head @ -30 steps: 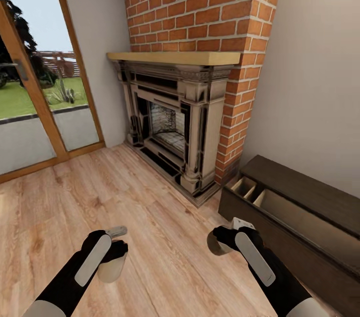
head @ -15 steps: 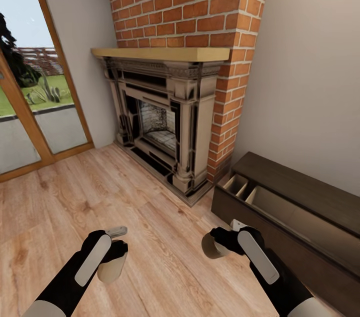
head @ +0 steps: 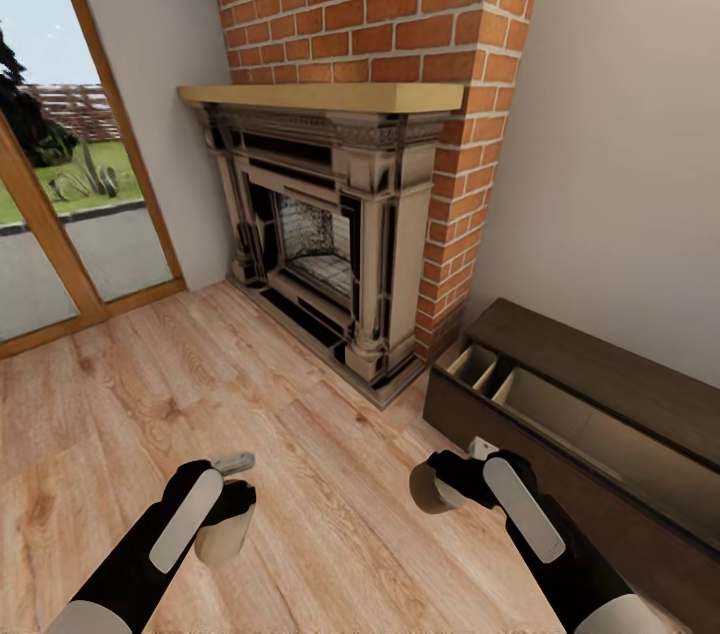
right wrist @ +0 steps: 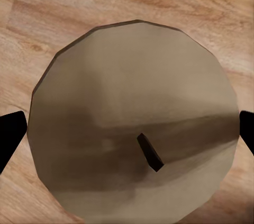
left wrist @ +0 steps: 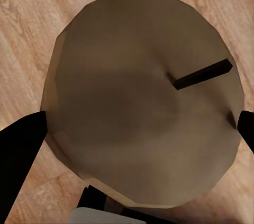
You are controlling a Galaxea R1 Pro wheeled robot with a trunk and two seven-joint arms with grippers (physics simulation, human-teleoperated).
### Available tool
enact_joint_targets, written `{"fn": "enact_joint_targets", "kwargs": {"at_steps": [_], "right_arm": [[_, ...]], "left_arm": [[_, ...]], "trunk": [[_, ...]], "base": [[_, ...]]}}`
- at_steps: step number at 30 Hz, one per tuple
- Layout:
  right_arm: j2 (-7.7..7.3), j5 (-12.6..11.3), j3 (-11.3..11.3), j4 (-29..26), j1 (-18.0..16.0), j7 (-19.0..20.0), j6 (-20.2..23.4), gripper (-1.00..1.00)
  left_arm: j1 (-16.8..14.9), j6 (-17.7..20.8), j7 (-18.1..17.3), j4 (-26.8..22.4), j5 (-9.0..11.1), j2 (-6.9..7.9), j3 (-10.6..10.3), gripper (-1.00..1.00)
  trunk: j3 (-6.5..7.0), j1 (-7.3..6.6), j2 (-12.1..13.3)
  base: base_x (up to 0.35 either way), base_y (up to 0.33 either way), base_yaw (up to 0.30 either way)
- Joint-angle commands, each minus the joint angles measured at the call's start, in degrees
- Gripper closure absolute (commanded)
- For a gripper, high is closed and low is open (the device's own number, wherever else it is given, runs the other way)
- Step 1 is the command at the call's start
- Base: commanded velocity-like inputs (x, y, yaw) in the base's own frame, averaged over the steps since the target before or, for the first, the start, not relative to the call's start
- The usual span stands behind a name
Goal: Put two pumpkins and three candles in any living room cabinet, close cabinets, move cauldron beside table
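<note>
Each of my grippers carries a tan candle above the wooden floor. My left gripper (head: 228, 514) is shut on one candle (head: 222, 536), whose round top and dark wick (left wrist: 201, 74) face the left wrist camera between the black fingers (left wrist: 18, 152). The right gripper (head: 440, 486) is shut on the other candle (head: 430, 492); its top (right wrist: 132, 123) sits between that hand's fingers (right wrist: 10, 134). The dark-brown cabinet (head: 600, 374) stands along the right wall, with its drawer (head: 560, 419) pulled open and its pale interior and dividers showing. Pumpkins, cauldron and table are out of view.
A brick chimney with an ornate fireplace (head: 330, 234) and wooden mantel (head: 320, 96) stands ahead. A glazed door with a wooden frame (head: 60, 214) is at the left. Open wooden floor (head: 150, 384) stretches between them.
The whole picture has shifted: the fireplace and cabinet slid leftward, so the camera turned right. Both grippers keep their candles; the right one edged slightly.
</note>
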Motion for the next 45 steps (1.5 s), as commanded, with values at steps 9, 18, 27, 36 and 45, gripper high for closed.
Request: {"fn": "enact_joint_targets", "kwargs": {"at_steps": [9, 18, 27, 36, 45], "right_arm": [[0.04, -0.4, -1.9, -1.0, -0.1, -0.5, -0.1, 1.00], [0.12, -0.4, -5.5, -1.0, -0.1, -0.4, 0.0, 1.00], [0.12, -0.4, -5.5, -0.8, -0.1, -0.4, -0.1, 1.00], [0.12, -0.4, -5.5, -0.6, -0.1, -0.4, -0.1, 1.00], [0.12, -0.4, -5.5, -0.4, 0.0, -0.4, -0.1, 1.00]], "left_arm": [[0.0, 0.0, 0.6, -0.1, 0.5, 0.11, -0.2, 1.00], [0.0, 0.0, 0.6, -0.1, 0.5, 0.10, -0.2, 1.00], [0.0, 0.0, 0.5, -0.1, 0.5, 0.08, -0.2, 1.00], [0.0, 0.0, 0.5, -0.1, 0.5, 0.10, -0.2, 1.00], [0.0, 0.0, 0.5, -0.1, 0.5, 0.10, -0.2, 1.00]], "trunk": [[-0.57, -0.01, 0.0], [-1.18, -0.01, 0.0], [-1.80, -0.01, 0.0], [-2.36, -0.01, 0.0], [-2.91, -0.01, 0.0]], "base": [[-0.007, 0.000, -0.007], [-0.021, 0.005, -0.137], [-0.122, 0.057, -0.189], [-0.003, 0.002, -0.219], [0.000, 0.000, -0.220]]}}
